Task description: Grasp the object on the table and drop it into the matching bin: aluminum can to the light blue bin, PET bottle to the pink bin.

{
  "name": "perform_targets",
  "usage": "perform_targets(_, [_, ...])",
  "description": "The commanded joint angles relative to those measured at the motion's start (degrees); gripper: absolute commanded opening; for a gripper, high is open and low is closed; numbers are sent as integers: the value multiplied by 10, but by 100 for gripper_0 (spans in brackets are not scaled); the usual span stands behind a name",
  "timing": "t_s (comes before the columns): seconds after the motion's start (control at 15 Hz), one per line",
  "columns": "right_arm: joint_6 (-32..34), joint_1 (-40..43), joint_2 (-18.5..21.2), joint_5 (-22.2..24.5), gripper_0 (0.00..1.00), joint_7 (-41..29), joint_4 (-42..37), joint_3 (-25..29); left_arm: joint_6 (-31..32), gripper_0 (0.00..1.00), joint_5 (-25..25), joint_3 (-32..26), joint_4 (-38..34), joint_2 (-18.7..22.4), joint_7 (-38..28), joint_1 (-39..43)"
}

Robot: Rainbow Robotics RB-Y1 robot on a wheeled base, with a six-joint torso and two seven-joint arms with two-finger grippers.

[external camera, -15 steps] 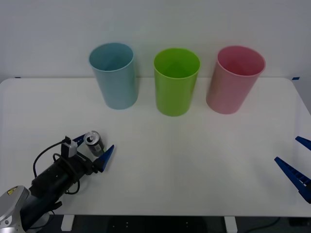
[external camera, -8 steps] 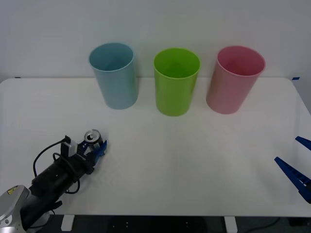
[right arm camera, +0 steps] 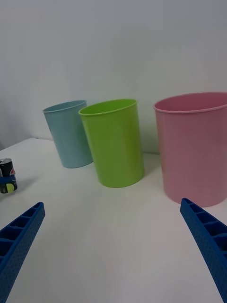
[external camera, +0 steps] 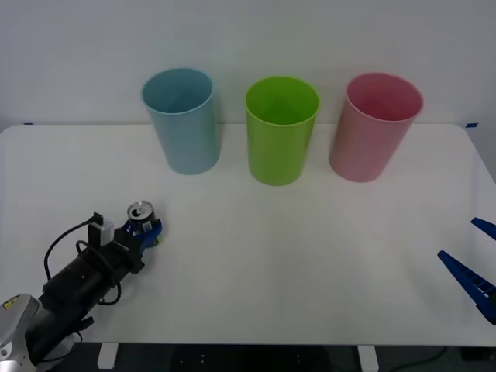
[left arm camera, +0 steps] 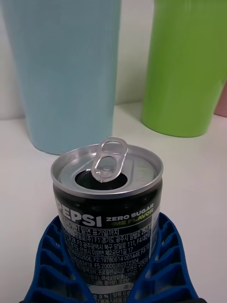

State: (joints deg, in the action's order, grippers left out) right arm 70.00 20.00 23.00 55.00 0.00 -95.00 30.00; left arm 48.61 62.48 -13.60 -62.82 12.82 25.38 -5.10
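The aluminum can (external camera: 141,215) is small and black with an opened silver pull-tab top and a yellow-green mark. It stands upright at the table's (external camera: 256,263) front left, also seen in the left wrist view (left arm camera: 108,199) and far off in the right wrist view (right arm camera: 7,175). My left gripper (external camera: 147,229) is shut on the can, its blue fingers (left arm camera: 52,258) wrapped around the lower body. The light blue bin (external camera: 180,121) stands at the back left and the pink bin (external camera: 375,126) at the back right. My right gripper (external camera: 473,267) waits open at the front right edge.
A lime green bin (external camera: 281,129) stands between the light blue and pink ones. All three bins are upright and open-topped along the table's far side. A black cable loops off the left wrist (external camera: 66,240). White tabletop stretches between the can and the bins.
The left gripper's fingers closed around the can, from wide open a second ago. The arm and can have since shifted slightly left and back. The right arm has not moved.
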Motion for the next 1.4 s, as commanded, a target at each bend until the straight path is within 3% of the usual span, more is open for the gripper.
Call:
perform_targets(0.07, [0,0,0,0,100,0,0,0,20,1,-1,-21,-12,0,-10,1])
perform_targets(0.4, [0,0,0,0,100,0,0,0,24,1,-4,-38,-78,1,-50,19])
perform_targets(0.93, [0,0,0,0,100,0,0,0,14,1,-2,-61,-258,0,-218,66])
perform_targets(1.4, [0,0,0,0,100,0,0,0,-84,2,26,-64,-358,0,-329,40])
